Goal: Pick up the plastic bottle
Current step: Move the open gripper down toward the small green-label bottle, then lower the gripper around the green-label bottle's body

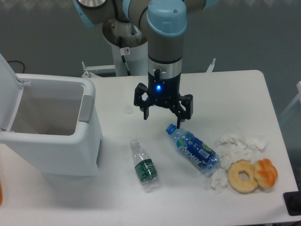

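While my fingers hung spread and empty, the plastic bottle lay below-left of them, long axis running nearly toward me.

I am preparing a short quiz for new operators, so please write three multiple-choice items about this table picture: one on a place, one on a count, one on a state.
1. Where does the plastic bottle with the green label lie?
A. Inside the white bin
B. On the table between the white bin and the blue-label bottle
C. On top of the donuts

2. How many bottles are on the table?
A. One
B. Two
C. Three

3. What is the state of the gripper?
A. Jaws open, holding nothing
B. Shut on the green-label bottle
C. Shut on a tissue

Answers:
1. B, it lies flat right of the white bin and left of the blue-label bottle.
2. B, only these two bottles show.
3. A, the jaws stand spread above the table, near the blue-label bottle's cap, with nothing between them.
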